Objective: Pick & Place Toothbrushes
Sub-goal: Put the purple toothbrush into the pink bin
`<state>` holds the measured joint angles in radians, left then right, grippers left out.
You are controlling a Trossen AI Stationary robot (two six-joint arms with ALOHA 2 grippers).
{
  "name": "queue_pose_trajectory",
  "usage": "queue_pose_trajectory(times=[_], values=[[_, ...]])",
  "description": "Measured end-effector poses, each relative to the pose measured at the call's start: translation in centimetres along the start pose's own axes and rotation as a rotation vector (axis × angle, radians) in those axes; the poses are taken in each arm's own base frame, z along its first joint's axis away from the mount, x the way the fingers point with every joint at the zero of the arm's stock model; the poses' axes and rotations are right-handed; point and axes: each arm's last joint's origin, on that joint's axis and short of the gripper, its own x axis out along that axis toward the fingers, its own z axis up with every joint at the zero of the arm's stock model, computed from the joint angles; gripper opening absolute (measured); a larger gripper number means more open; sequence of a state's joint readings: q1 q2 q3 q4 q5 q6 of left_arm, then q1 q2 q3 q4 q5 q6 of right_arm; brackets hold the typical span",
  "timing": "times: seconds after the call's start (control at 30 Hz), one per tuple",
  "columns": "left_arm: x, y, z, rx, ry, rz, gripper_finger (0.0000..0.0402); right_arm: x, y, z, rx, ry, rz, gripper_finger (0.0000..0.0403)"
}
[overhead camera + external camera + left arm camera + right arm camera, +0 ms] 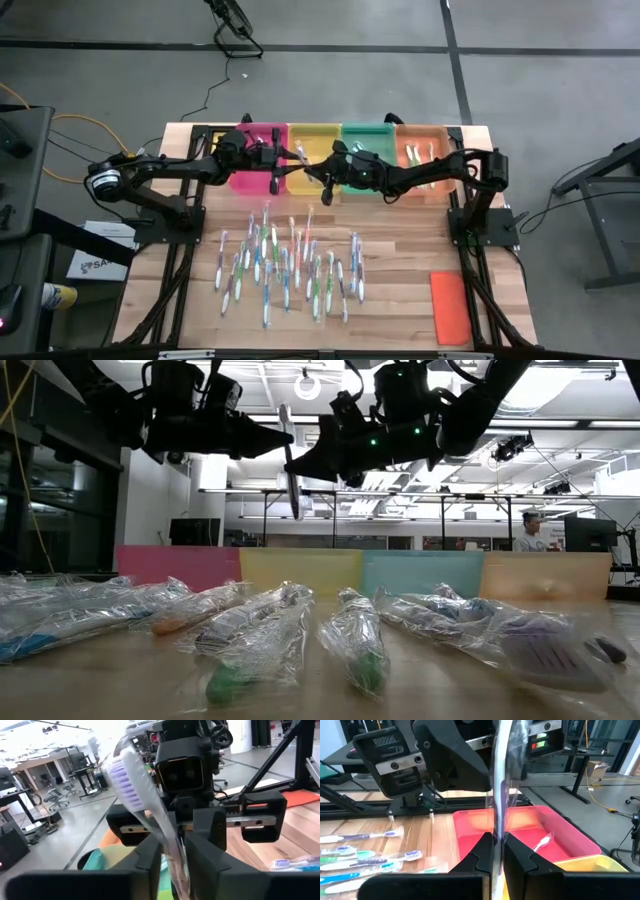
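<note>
Handoff mid-air above the yellow tray (313,170): my right jaws (496,851) clamped on a wrapped purple-bristled toothbrush (290,460), my left jaws (172,852) closing around it. Risk: slick wrapper slips if right releases early; brush drops onto counter (400,300).

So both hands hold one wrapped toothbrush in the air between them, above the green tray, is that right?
Not the green tray. The left hand and right hand hold the wrapped toothbrush above the yellow tray, as the high view shows.
</note>
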<state>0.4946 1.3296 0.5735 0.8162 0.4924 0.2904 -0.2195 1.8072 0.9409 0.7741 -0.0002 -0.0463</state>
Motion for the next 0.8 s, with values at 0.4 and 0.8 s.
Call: queue_pose_trajectory(times=[0.4,0.8], values=[[-0.1,-0.2,-0.5,0.086,0.037,-0.057,0.001,0.0,0.0,-0.2,0.081,0.026,-0.004,0.0078],[-2.3,1.6,-0.8,0.273,0.157,-0.007,0.0012,-2.0,0.0,1.2,0.155,0.195,-0.003,0.0192]])
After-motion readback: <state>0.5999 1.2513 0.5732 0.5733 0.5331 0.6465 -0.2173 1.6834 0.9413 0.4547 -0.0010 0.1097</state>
